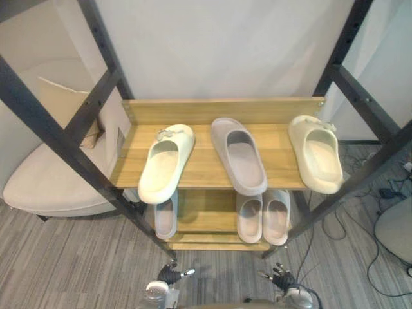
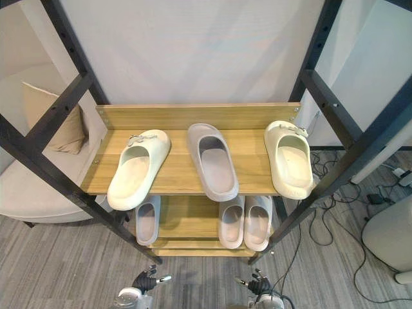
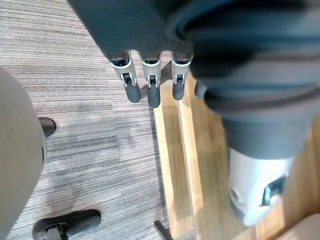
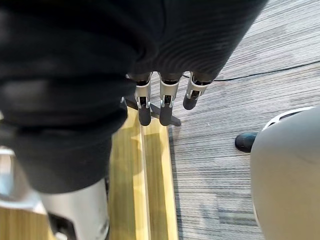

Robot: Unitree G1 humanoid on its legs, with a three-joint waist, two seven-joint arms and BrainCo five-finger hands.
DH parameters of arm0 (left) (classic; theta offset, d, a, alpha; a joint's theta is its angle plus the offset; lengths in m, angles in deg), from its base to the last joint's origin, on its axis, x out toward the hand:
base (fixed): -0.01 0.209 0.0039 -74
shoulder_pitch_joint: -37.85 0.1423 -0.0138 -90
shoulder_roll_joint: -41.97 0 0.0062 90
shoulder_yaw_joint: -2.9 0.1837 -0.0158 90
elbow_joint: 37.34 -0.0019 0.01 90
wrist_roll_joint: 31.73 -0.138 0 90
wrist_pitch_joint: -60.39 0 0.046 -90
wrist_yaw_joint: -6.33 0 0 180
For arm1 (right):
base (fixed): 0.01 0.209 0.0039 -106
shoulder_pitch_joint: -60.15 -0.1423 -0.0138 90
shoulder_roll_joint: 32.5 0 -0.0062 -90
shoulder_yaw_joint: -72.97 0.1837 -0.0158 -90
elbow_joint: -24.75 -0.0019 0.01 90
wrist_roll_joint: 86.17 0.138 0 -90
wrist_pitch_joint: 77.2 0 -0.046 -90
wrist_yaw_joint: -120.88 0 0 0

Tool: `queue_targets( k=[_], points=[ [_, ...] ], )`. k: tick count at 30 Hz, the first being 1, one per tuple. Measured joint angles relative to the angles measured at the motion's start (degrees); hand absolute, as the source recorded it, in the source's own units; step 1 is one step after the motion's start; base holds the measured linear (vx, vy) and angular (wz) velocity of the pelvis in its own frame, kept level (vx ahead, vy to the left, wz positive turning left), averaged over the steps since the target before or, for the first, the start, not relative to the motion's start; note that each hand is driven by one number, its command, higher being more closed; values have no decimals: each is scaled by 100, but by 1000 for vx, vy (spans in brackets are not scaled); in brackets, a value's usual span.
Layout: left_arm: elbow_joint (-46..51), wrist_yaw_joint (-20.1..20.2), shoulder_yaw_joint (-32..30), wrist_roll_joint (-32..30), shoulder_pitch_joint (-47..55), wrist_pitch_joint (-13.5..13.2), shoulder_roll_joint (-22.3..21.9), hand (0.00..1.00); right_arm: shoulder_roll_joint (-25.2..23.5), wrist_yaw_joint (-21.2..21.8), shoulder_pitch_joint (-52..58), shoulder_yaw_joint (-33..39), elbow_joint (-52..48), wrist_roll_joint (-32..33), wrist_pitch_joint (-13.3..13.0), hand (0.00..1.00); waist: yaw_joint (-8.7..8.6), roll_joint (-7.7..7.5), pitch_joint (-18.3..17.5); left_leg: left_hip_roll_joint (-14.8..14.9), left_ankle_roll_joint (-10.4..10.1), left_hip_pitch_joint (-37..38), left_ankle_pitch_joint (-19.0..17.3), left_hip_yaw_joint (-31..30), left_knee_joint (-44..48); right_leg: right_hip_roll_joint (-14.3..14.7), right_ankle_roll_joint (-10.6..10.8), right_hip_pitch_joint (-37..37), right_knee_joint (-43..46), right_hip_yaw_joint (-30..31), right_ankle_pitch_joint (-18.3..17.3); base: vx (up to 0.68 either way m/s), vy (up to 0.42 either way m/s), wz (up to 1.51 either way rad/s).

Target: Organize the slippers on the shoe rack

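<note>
The wooden shoe rack (image 1: 206, 168) holds three slippers on its top shelf: a cream slipper (image 1: 166, 162) at the left, a greyish-pink slipper (image 1: 239, 154) in the middle, and a second cream slipper (image 1: 316, 153) at the right. On the lower shelf a single greyish-pink slipper (image 1: 166, 216) lies at the left and a pair (image 1: 263, 216) lies side by side at the right. My left hand (image 1: 170, 275) and right hand (image 1: 282, 278) hang low in front of the rack, both open and holding nothing. Their fingers (image 3: 150, 84) (image 4: 167, 97) point down over the rack's bottom board.
Black metal frame posts (image 1: 84, 164) cross diagonally on both sides of the rack. A beige sofa (image 1: 45, 183) with a cushion (image 1: 64, 106) stands at the left. Cables (image 1: 380, 193) and a pale rounded object (image 1: 396, 228) lie on the grey floor at the right.
</note>
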Motion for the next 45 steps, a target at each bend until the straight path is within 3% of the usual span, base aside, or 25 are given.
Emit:
queue_targets(
  k=[4, 11, 16, 26, 32, 36, 45],
  points=[
    [-1, -29, 12, 0, 1, -2, 24, 0, -23, -85, 313, -274, -525, -21, -39, 0, 30, -94, -56, -131, 1, 1, 0, 7, 82, -119, 45, 55, -95, 106, 75, 9, 99, -7],
    [9, -139, 204, -43, -1, -3, 117, 0, -99, -93, 1639, -618, -3245, -515, -67, 0, -23, -253, -43, -129, 1, 9, -1, 20, 80, -103, 48, 42, -183, 207, 99, 3, 22, -8],
    [9, -143, 309, -101, 12, -17, 103, 0, -110, -96, 2270, -584, -4613, -923, -167, 0, -77, -287, -53, -111, 1, 11, -1, 77, 74, -73, 37, 18, -246, 294, 158, -26, 15, -11],
    [6, -138, 696, -178, 28, -77, 106, 0, -269, -229, 2730, -364, -6726, -1322, -335, 0, -232, -259, -36, -13, 1, -65, -1, 171, -31, 57, 20, -203, -254, 480, 224, -72, -1, -9],
    [10, -116, 778, -225, 25, -90, 95, 0, -193, -256, 2760, -370, -7676, -1401, -435, 0, -252, -128, -11, 152, -2, -85, -2, 144, -260, 252, -76, -280, -348, 465, 374, -115, -29, 2],
    [14, -86, 900, -280, 38, -118, 87, 0, -85, -301, 2726, -347, -8193, -1591, -505, 0, -254, -36, -42, 216, -9, -78, -5, 139, -423, 330, -94, -305, -447, 452, 501, -113, -13, 3],
    [16, 9, 913, -339, 51, -136, 101, 0, 200, -336, 2184, -286, -8613, -1587, -661, 0, -252, -16, -60, 252, -100, -82, 59, 43, -530, 347, -111, -300, -498, 425, 618, -70, -13, 2]
  ],
)
